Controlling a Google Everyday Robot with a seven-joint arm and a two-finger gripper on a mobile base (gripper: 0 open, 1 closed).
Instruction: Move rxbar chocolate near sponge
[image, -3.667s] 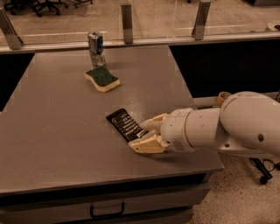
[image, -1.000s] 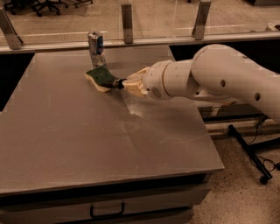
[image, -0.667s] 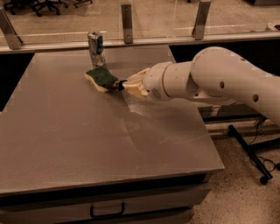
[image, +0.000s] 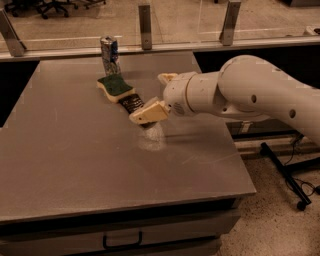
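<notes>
Fingers (image: 150, 112) of the gripper (image: 146, 98) stand wide apart, clamped on nothing, just right of the sponge (image: 116, 87); the rxbar chocolate (image: 132, 104) lies flat on the table (image: 75, 165), 1 end touching the sponge's near right edge, the other clear beneath the lower finger. I judge 1 risk here: a careless dip could let that finger drag the bar off from the sponge, or push the sponge toward the can (image: 109, 54) just behind it.
</notes>
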